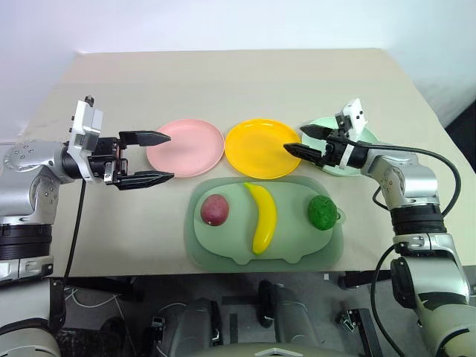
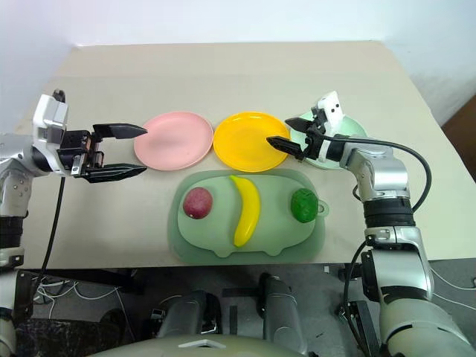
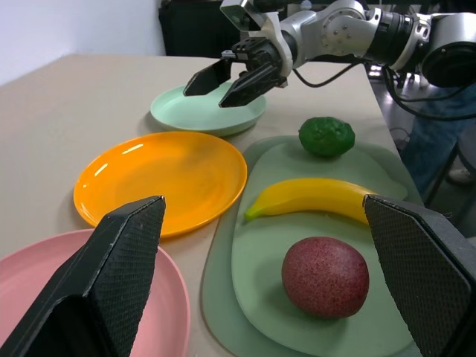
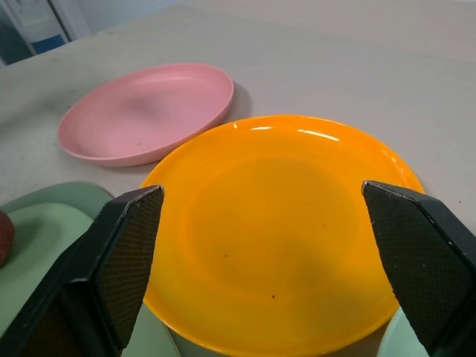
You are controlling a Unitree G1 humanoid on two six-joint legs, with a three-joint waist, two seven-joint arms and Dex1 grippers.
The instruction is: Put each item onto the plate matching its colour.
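Yellow plate (image 4: 275, 230) is shiny plastic, pink one (image 4: 145, 111) matt — my pincer pads (image 3: 104, 282) look rough, textured rubber. Worktop (image 1: 223, 82) is dull beige — banana (image 3: 320, 199) smooth.

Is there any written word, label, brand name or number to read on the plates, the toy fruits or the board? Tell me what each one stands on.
None: no readable text in these pictures.
The pink plate, yellow plate and green plate are plain.
The banana, green fruit, purple fruit and board carry no print.
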